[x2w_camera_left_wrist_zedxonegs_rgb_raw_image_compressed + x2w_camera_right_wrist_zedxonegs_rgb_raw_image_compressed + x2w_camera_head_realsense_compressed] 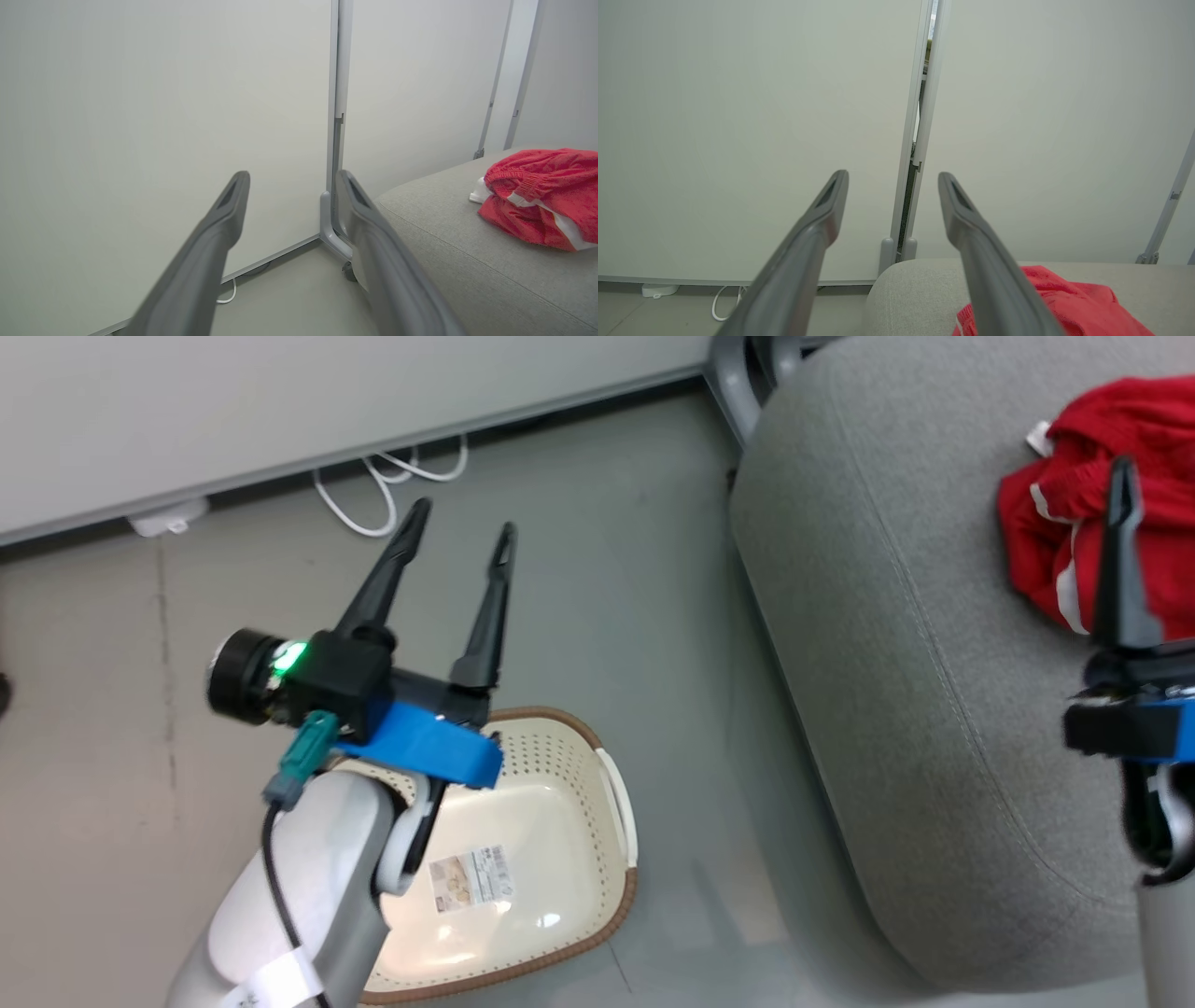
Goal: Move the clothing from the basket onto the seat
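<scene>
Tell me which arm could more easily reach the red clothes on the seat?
The right. The right fingers hang open just by the clothes on the seat; the left fingers are off to the side, open above the floor and the basket.

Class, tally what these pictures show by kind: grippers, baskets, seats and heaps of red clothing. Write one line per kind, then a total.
Grippers: 2, the left gripper and the right gripper, both open
Baskets: 1, the basket
Seats: 1, the seat
Heaps of red clothing: 1, the clothing on the seat; the garments in it cannot be counted
Total: 5
</scene>
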Tool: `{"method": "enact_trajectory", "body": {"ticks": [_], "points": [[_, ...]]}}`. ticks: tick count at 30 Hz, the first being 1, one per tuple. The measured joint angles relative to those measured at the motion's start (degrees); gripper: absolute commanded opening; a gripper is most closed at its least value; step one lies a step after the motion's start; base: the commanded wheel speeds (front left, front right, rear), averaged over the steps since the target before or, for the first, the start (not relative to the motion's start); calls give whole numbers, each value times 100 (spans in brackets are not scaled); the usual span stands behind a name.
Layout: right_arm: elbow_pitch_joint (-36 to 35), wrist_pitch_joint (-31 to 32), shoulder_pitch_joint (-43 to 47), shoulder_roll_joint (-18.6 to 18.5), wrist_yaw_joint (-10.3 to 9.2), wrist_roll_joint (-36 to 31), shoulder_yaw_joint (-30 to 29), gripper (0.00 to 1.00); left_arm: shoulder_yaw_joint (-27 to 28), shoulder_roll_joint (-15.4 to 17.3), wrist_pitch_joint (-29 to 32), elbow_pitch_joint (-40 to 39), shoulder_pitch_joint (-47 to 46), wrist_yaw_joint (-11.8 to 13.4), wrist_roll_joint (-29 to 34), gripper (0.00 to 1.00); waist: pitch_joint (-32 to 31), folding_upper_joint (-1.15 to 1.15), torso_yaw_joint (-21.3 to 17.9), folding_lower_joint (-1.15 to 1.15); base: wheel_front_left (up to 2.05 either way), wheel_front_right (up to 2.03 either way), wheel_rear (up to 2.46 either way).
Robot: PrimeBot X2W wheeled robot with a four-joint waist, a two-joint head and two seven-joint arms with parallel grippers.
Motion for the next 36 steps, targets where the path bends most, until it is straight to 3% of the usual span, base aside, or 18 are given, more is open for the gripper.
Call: {"method": "enact_trajectory", "body": {"ticks": [7, 17, 36], "points": [[58, 0, 495, 293, 0, 55, 422, 100, 900, -96, -1, -181, 789, -90, 277, 100, -482, 0, 379, 0, 0, 0, 0], [271, 0, 1191, 508, 0, 108, 516, 100, 2025, -328, -1, -302, 1773, -352, 594, 100, -1086, 0, 803, 0, 0, 0, 0], [734, 0, 1986, 777, 0, 130, 376, 100, 2793, -791, -1, -244, 2633, -800, 1118, 100, -1539, 0, 1156, 0, 0, 0, 0]]}}
